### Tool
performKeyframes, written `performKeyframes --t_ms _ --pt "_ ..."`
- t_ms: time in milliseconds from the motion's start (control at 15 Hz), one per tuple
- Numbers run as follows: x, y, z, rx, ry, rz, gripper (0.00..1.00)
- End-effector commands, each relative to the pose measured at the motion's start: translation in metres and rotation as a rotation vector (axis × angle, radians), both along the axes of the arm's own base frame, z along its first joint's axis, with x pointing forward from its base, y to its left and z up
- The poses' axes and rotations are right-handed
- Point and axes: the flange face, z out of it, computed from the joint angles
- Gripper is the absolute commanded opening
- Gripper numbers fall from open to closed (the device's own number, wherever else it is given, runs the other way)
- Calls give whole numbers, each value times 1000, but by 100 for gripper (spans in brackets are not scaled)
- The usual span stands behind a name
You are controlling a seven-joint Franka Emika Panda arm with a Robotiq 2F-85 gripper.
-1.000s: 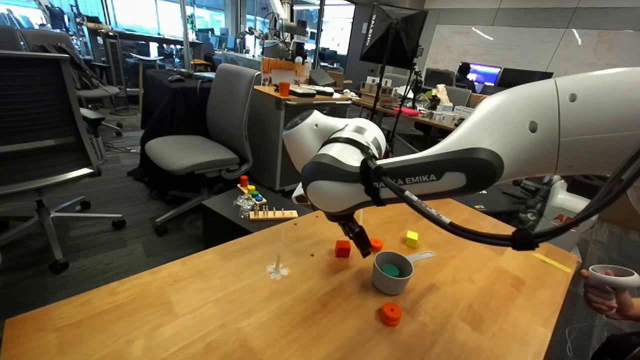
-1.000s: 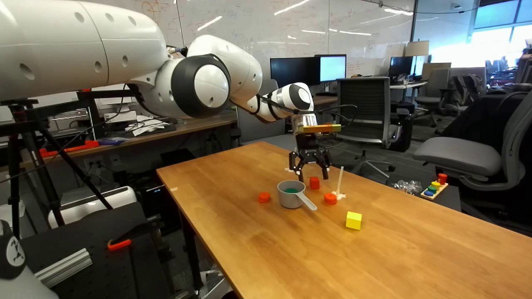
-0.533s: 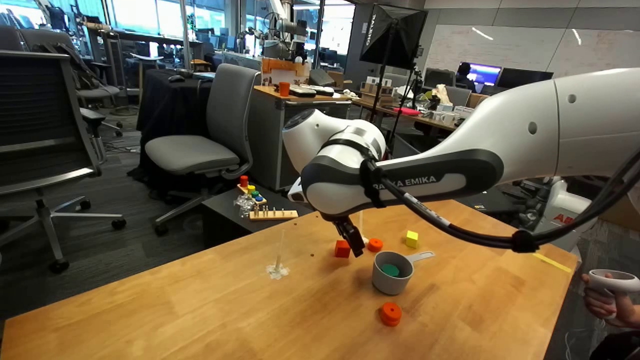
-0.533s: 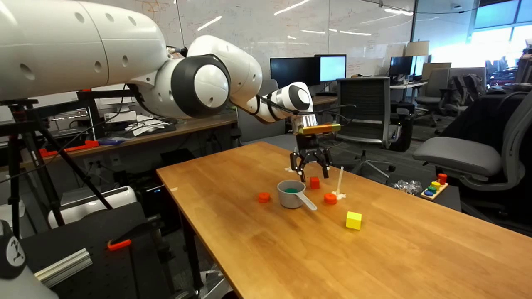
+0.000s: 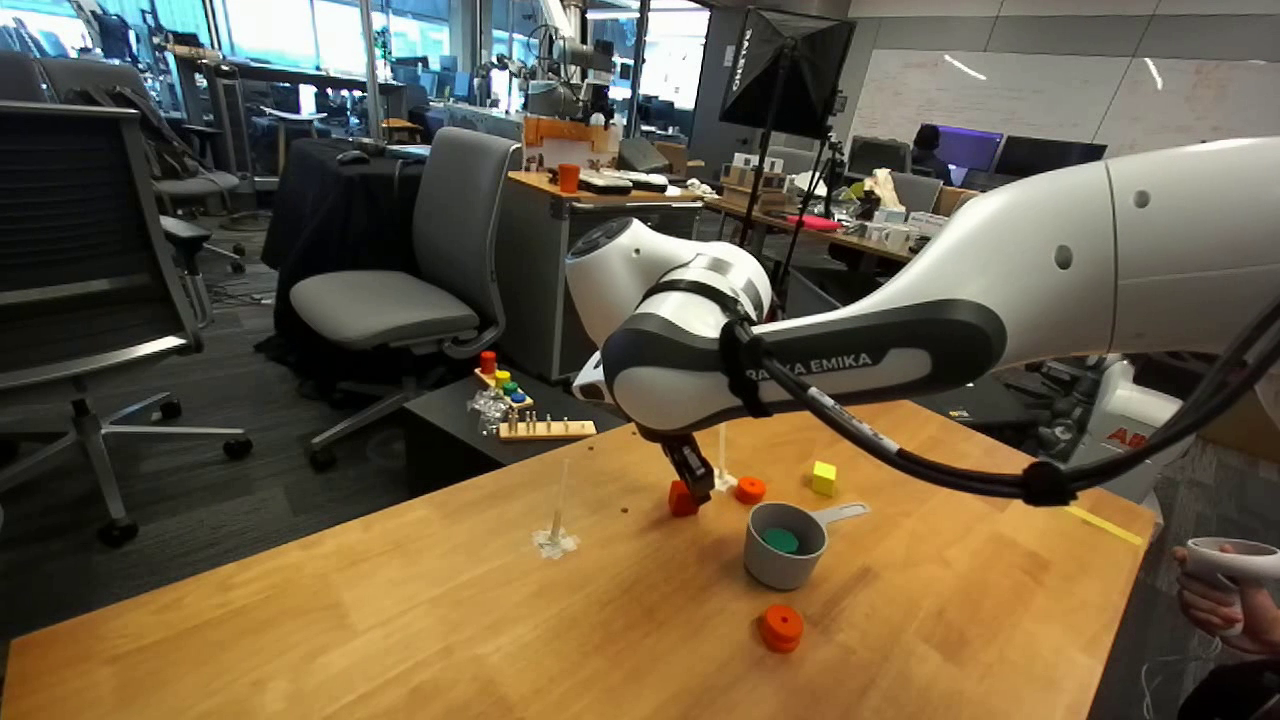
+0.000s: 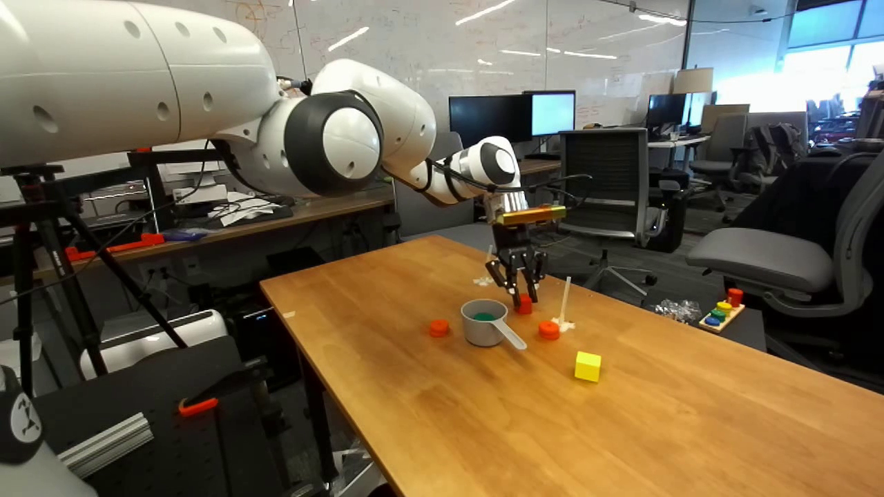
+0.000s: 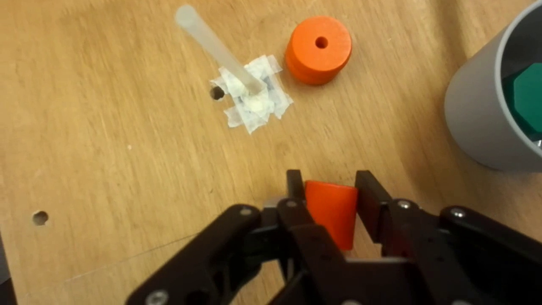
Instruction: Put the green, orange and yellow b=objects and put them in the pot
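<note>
An orange-red cube (image 7: pixel 332 212) stands on the table between the fingers of my gripper (image 7: pixel 328 178). Both fingers touch its sides, and the left one hides part of it in the wrist view. In an exterior view the gripper (image 6: pixel 526 299) points down over the cube (image 6: pixel 525 306). The grey pot (image 5: pixel 783 572) with its handle stands nearby, holding a green object (image 5: pixel 779 541). One round orange object (image 5: pixel 750 489) lies behind the pot, another (image 5: pixel 781 628) in front of it. The yellow cube (image 6: pixel 588 366) rests farther off on the table and is outside the wrist view.
A thin pale peg (image 7: pixel 220 55) is taped upright to the table close to the round orange object; a similar peg (image 5: pixel 557 515) stands farther left in an exterior view. A side table holds a toy peg board (image 5: pixel 547 429). A person's hand with a controller (image 5: pixel 1230 560) shows beyond the table edge.
My gripper has moved down a little onto the orange-red cube. Its fingers have gone from wide apart to closed on the cube, which has turned slightly.
</note>
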Motion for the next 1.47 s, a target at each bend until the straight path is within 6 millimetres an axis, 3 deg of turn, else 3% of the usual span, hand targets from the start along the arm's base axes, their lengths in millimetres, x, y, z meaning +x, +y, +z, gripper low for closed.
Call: performKeyframes --t_ms 0,67,533,1400 --pt "3 -3 1 14 -21 -13 11" --pt "3 -5 1 14 -17 -17 16" --pt "3 -4 7 0 -10 -16 13" --pt "5 23 56 -35 -71 -24 17"
